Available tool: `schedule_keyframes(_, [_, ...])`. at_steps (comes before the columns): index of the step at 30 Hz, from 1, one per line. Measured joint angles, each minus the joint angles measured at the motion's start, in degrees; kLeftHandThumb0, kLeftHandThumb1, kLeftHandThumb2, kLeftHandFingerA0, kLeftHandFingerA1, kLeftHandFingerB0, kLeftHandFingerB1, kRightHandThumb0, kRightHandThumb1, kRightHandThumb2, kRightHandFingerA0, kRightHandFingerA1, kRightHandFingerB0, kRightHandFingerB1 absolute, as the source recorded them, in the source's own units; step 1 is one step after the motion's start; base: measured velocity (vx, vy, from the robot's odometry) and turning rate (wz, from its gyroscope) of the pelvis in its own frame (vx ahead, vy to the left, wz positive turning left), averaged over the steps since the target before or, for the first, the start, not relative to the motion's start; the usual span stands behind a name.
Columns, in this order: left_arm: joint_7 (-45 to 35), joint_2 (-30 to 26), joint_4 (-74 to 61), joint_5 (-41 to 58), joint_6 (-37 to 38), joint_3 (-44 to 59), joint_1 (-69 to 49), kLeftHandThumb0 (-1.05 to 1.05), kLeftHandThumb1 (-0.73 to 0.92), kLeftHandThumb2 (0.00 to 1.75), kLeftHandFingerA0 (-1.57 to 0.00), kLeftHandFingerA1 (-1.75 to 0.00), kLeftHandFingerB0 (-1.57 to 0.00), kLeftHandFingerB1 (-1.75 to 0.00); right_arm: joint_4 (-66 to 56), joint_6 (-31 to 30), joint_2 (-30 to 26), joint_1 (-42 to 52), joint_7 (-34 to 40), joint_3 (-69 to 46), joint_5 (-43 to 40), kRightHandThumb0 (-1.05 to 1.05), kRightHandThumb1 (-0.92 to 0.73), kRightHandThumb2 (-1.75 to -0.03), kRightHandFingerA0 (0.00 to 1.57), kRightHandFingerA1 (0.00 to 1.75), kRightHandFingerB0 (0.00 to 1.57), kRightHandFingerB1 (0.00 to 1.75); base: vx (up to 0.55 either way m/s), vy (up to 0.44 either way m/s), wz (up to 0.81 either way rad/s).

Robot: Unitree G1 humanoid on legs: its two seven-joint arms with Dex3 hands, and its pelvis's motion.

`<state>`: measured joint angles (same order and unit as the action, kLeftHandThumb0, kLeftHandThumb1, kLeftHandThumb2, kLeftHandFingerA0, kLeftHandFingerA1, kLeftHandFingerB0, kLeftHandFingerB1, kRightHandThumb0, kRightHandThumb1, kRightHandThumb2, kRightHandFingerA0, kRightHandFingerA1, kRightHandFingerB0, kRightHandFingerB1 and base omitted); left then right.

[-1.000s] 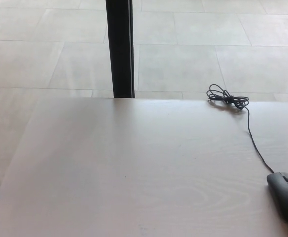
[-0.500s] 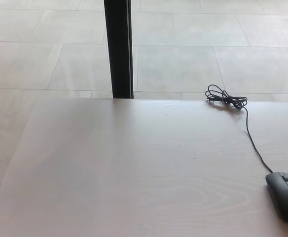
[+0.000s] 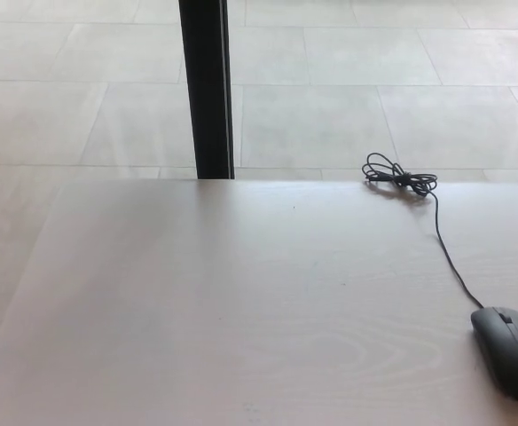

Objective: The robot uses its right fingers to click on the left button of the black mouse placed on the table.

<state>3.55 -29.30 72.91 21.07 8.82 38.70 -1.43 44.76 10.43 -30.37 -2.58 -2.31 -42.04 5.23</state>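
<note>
Mouse [image 3: 510, 351]: black, on the table [image 3: 223, 302] at its near right corner, close to the picture's right edge and low in the head view; its right side runs to the frame edge.
Axis: long axis runs from near right to far left, slightly off the table's depth line; the front end, where the buttons and wheel sit, points away from the robot and a little to its left.
Wheel: a small dark slot shows near the front, between the two buttons.
Cable [image 3: 450, 257]: leaves the mouse's front end and runs up and left across the tabletop toward the far edge.
Coil [image 3: 399, 176]: the cable's spare length bundled in loose loops, lying at the table's far edge, well apart from the mouse.
Table: pale wood grain, bare apart from mouse and cable.
Post [image 3: 204, 89]: black, upright, standing behind the far edge of the table, left of centre.
Floor [image 3: 330, 98]: large pale tiles beyond the table.
Hands: neither left nor right shows in the view, so how open they are and what they hold cannot be told.
Change: against the frame a second ago, post, coil, mouse and table edge all sit a little further left, by about the same amount; the camera has moved, not the things. Mouse keeps its place on the table.
</note>
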Motion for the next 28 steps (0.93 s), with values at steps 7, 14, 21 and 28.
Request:
schedule_keyframes(7, [0.1, 0.1, 0.2, -0.1, 0.0, -0.4, 0.0, -0.6, 0.57, 0.57, -0.86, -0.75, -0.63, -0.53, 7.7, -0.1, 6.2, -0.2, 1.8, -1.9, -5.0, -0.5, -0.61, -1.01, 0.51, 0.61, 0.28, 0.49, 0.0, 0.0, 0.0])
schedule_keyframes(14, [0.0, 0.3, 0.2, 0.2, 0.0, 0.0, 0.0, -0.61, 0.57, 0.57, -0.9, -0.78, -0.57, -0.51, 9.7, -0.2, 7.5, 0.1, 1.6, -1.0, -9.1, -0.56, -0.74, -0.66, 0.61, 0.46, 0.36, 0.36, 0.0, 0.0, 0.0])
schedule_keyframes(21, [-0.1, 0.6, 0.2, 0.3, 0.0, 0.2, 0.0, -0.57, 0.57, 0.57, -0.79, -0.71, -0.63, -0.54, 11.0, -0.2, 7.5, 0.1, 1.3, 1.6, -11.2, -0.54, -0.79, -0.62, 0.59, 0.46, 0.4, 0.36, 0.0, 0.0, 0.0])
schedule_keyframes(28, [-0.1, 0.7, 0.2, 0.3, 0.0, 0.0, 0.1, -0.6, 0.56, 0.57, -0.84, -0.71, -0.57, -0.52, 12.6, 0.2, 7.5, 0.0, 1.3, 4.4, -12.3, -0.47, -0.73, -0.61, 0.83, 0.82, 0.36, 0.34, 0.0, 0.0, 0.0])
